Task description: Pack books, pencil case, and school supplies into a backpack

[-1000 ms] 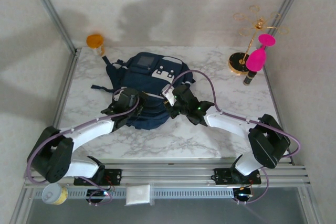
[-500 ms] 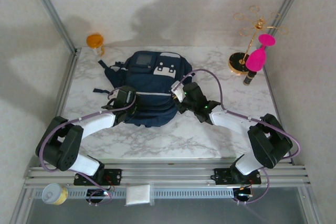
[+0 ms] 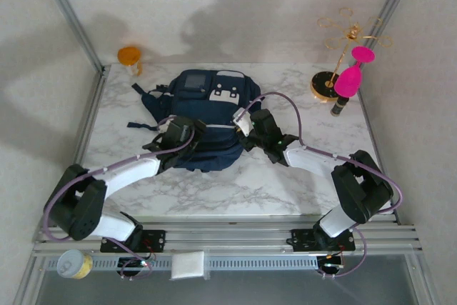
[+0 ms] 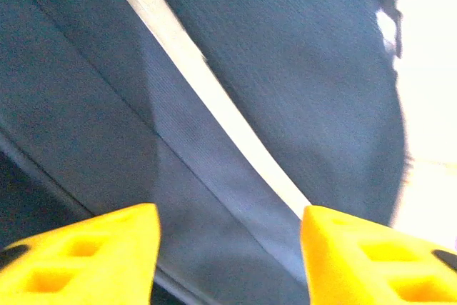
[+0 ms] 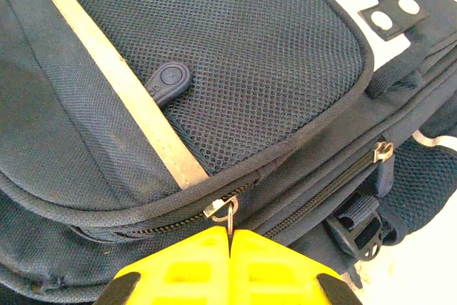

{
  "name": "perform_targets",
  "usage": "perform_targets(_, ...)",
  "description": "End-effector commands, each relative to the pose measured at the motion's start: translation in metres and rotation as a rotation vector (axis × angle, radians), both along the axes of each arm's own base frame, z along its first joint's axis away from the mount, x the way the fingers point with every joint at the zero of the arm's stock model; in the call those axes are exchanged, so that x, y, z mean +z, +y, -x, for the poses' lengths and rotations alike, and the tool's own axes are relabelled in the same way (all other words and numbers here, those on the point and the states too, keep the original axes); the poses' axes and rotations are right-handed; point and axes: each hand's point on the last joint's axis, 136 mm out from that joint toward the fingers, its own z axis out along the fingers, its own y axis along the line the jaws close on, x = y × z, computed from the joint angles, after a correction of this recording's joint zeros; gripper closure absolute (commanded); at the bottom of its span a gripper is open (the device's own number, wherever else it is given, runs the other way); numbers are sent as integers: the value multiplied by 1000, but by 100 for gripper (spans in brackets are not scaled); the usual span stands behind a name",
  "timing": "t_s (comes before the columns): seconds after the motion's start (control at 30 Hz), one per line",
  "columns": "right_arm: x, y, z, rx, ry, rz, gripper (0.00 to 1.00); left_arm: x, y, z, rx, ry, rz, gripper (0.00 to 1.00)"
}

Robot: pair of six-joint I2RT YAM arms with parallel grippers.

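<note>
The backpack [image 3: 203,105] lies flat on the marble table [image 3: 285,183], just above the middle of the top view, with its white patches [image 3: 226,95] toward the upper edge and a dark strap [image 3: 146,93] trailing to the left.

In the right wrist view a pale stripe [image 5: 114,76] runs diagonally from the upper left across the front pocket, beside a mesh panel [image 5: 250,48] that carries a small rubber tab [image 5: 168,81]. Below the panel, at lower centre, sits a metal zip pull [image 5: 223,208]. The right gripper [image 5: 230,239] has its yellow fingers [image 5: 275,266] pressed together, with the pull's ring pinched between them. A second zip slider [image 5: 383,152] and a plastic buckle [image 5: 357,230] show at the lower right.

From above, the right gripper [image 3: 245,132] is at the pack's right edge and the left gripper [image 3: 191,131] is over its lower left part.

In the left wrist view the left gripper [image 4: 228,248] has its fingers [image 4: 93,255] wide apart and holds nothing, close over navy fabric and the stripe [image 4: 214,105].

An orange cup [image 3: 129,56] stands at the table's upper left corner. A gold stand [image 3: 335,62] with pink pieces [image 3: 350,80] stands at the upper right.
</note>
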Motion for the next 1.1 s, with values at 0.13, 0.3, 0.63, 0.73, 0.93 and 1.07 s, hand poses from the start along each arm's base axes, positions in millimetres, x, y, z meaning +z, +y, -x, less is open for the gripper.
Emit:
perform_targets(0.13,21,-32,-27,-206,-47,-35,69,38,31,1,49,-69,-183,27)
perform_targets(0.3,65,-107,-29,-540,-107,-265,3,72,139,11,255,-154,-645,1)
perform_targets(0.63,36,-326,1,-1160,-451,-413,1,48,253,24,470,-327,-1029,0)
perform_targets(0.73,15,-326,2,-1078,-434,-411,1,46,240,6,388,-406,-1068,1)
perform_targets(0.93,10,-280,-13,-738,-433,-519,1,16,223,-14,260,-491,-1131,1)
perform_targets(1.07,3,-286,-23,-811,-409,-477,1,11,220,-19,191,-517,-1085,1)
